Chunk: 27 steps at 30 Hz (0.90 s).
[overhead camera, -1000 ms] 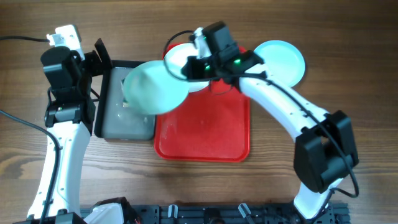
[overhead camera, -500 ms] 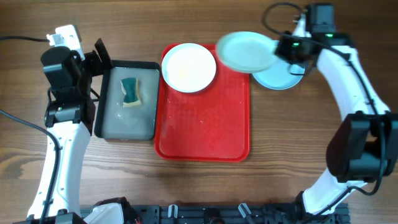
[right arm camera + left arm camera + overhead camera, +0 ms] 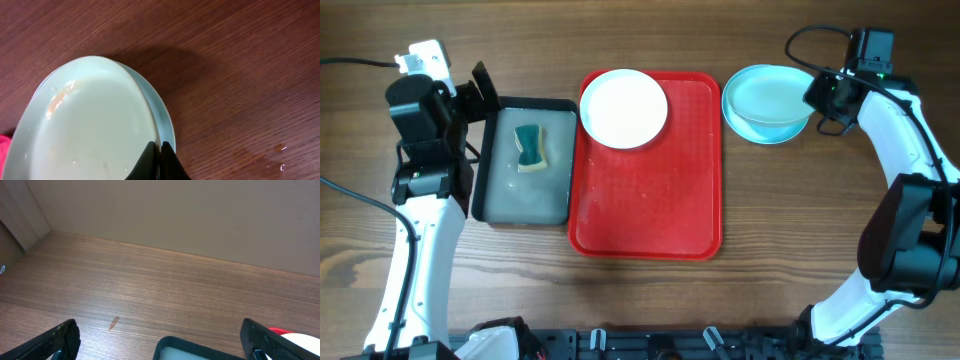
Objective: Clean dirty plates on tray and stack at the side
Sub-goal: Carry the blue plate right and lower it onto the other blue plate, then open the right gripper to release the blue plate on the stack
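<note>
One pale aqua round plastic plate (image 3: pixel 765 98) is pinched at its rim by the right pincer (image 3: pixel 160 150) (over its twin (image 3: pixel 770 137), near the far edge of the table (image 3: pixel 770 250), right of the red rectangular plastic tray (image 3: pixel 650 200)); the left pincer (image 3: pixel 160 340) is spread.

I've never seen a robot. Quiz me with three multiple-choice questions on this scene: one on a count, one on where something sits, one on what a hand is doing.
1. How many aqua plates are there? A) one B) two C) three
2. Where is the white plate? A) on the red tray B) on the aqua plates C) held in the air
3. The right hand is: A) wide open B) shut on the upper aqua plate's rim C) shut on the white plate
Answers: 1 B, two rims show, one over the other; 2 A, in the tray's far left corner; 3 B, its fingers pinch that rim.
</note>
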{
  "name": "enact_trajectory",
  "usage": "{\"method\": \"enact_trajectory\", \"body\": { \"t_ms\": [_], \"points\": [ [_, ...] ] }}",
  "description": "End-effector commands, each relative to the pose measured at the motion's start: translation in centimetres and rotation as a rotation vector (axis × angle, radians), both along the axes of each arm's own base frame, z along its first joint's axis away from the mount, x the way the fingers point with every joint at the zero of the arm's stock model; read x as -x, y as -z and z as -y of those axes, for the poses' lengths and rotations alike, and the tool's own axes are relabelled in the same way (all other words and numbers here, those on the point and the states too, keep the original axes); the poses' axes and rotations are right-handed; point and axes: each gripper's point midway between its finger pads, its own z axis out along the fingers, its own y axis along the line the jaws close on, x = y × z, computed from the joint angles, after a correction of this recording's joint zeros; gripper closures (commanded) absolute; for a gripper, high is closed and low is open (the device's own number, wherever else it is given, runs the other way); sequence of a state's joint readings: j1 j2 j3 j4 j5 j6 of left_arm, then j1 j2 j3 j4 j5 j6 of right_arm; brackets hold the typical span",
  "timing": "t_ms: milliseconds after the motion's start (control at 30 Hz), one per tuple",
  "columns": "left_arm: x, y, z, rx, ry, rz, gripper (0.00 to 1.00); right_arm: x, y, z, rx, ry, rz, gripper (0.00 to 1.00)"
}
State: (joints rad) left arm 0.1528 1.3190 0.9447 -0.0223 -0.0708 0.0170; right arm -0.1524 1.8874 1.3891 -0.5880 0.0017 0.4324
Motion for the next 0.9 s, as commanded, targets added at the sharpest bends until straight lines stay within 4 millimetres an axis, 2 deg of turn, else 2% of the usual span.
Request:
{"method": "enact_trajectory", "body": {
  "t_ms": [0, 100, 267, 400, 500, 600, 700, 867],
  "points": [
    [0.0, -0.8, -0.5, 0.002, -0.019, 0.02, 0.0, 0.2, -0.7, 0.3, 0.023, 0.0, 0.014, 0.95],
    [0.0, -0.8, -0.5, 0.002, -0.019, 0.02, 0.0, 0.2, -0.3, 0.3, 0.021, -0.001, 0.003, 0.96],
    [0.0, -0.8, -0.5, 0.002, -0.019, 0.02, 0.0, 0.2, 1.7, -0.3, 0.01, -0.014, -0.037, 0.95],
    [0.0, -0.8, -0.5, 0.002, -0.019, 0.02, 0.0, 0.2, 2.2, -0.6, 0.006, -0.022, -0.049, 0.89],
    [0.0, -0.8, -0.5, 0.002, -0.019, 0.02, 0.0, 0.2, 2.3, -0.6, 0.007, -0.024, -0.049, 0.81],
    [0.0, -0.8, -0.5, 0.002, -0.019, 0.02, 0.0, 0.5, 2.4, -0.8, 0.0, -0.033, -0.062, 0.59],
    [0.0, -0.8, -0.5, 0.002, -0.019, 0.02, 0.0, 0.4, 2.3, -2.9, -0.075, -0.159, -0.051, 0.54],
    [0.0, -0.8, -0.5, 0.002, -0.019, 0.02, 0.0, 0.2, 1.9, -6.8, -0.203, -0.253, -0.027, 0.52]
  ]
}}
